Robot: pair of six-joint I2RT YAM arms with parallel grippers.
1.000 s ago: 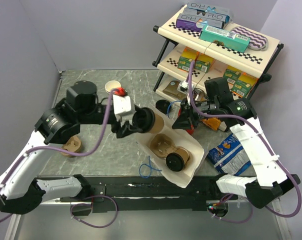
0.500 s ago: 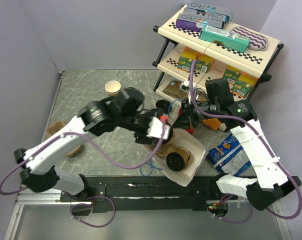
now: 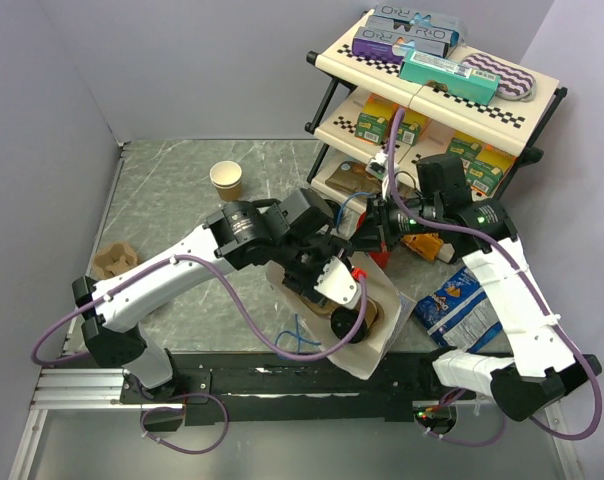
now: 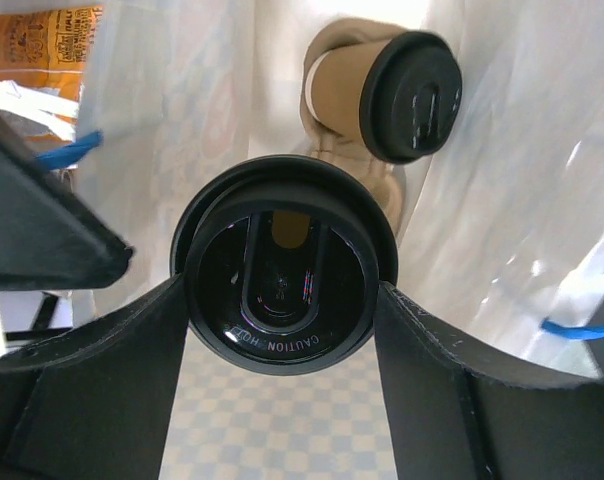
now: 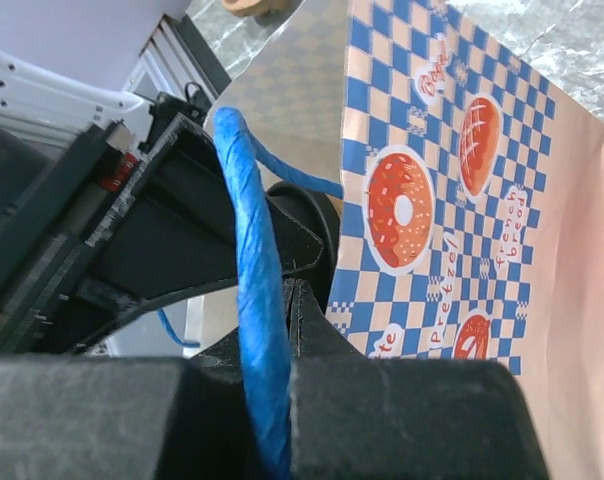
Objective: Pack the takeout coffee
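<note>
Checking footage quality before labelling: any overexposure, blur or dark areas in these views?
Left wrist: bag interior blown out white, held cup sharp, lid lettering legible. Right wrist: right end effector dark, soft around blue handle; bag print sharp. Top external: evenly lit, crisp.

There are two black-lidded cups [image 4: 280, 290] [image 4: 414, 95], one lidless cup [image 3: 226, 178], two pulp cup carriers [image 3: 112, 262] [image 4: 342, 155], one paper bag [image 3: 390, 330] with two blue handles [image 5: 250, 270] [image 3: 295, 340], one snack bag [image 3: 457, 305], one three-tier shelf rack [image 3: 334, 58] and two robot arms [image 3: 172, 270] [image 3: 512, 290].
</note>
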